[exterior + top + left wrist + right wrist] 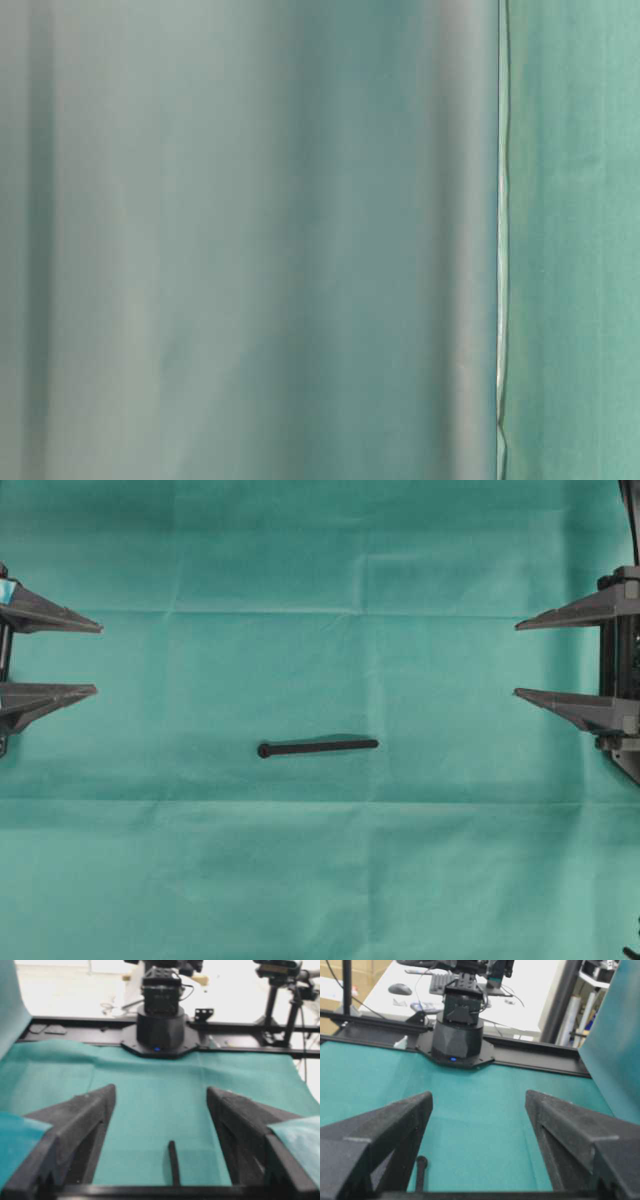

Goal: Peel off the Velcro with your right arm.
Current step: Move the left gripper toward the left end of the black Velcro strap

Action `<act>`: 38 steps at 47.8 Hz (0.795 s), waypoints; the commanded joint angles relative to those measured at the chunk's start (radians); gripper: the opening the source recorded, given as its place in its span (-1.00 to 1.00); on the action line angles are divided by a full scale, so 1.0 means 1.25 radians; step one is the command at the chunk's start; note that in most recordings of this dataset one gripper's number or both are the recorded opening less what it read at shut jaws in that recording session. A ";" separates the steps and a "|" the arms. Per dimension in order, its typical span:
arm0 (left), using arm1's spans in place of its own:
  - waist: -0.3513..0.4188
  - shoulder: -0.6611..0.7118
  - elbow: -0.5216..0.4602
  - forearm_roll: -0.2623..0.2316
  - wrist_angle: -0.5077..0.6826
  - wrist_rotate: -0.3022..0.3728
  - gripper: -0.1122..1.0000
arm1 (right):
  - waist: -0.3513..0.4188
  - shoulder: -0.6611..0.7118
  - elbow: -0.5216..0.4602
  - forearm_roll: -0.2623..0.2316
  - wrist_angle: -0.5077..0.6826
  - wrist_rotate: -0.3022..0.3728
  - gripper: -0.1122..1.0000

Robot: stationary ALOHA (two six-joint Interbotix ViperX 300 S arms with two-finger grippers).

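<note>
1. The Velcro (318, 747) lay flat just below the overhead frame's centre, on the green cloth (320, 880) covering the bench.
2. The left end effector (98, 658), mid-left edge, stood spread and empty.
3. The right end effector (516, 659), mid-right edge, stood spread too, well apart from the strip.

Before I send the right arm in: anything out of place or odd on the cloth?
Nothing stands out. The Velcro lies flat mid-cloth, both grippers, left and right, open and clear of it. The table-level view shows only cloth.

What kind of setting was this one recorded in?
Probably a robotics lab bench: a green cloth covers the table, the arm bases sit on a black frame, and behind it a desk holds a computer mouse.
</note>
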State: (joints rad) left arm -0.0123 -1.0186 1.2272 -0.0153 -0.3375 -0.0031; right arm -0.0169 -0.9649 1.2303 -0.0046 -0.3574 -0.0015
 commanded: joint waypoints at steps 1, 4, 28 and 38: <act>-0.002 0.012 -0.007 -0.001 -0.018 0.000 0.58 | -0.002 0.002 -0.009 0.000 -0.007 0.000 0.07; -0.002 0.022 -0.007 -0.002 -0.033 0.000 0.58 | -0.002 0.004 -0.010 0.001 -0.007 0.000 0.07; -0.002 0.239 -0.077 -0.001 -0.158 0.001 0.57 | -0.002 0.005 -0.002 -0.001 -0.009 -0.001 0.07; -0.002 0.326 -0.125 -0.002 -0.169 0.000 0.57 | -0.002 0.005 0.000 -0.001 -0.009 -0.001 0.07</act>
State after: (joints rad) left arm -0.0123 -0.6427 1.1152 -0.0153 -0.5354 -0.0031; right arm -0.0184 -0.9649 1.2395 -0.0046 -0.3590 -0.0015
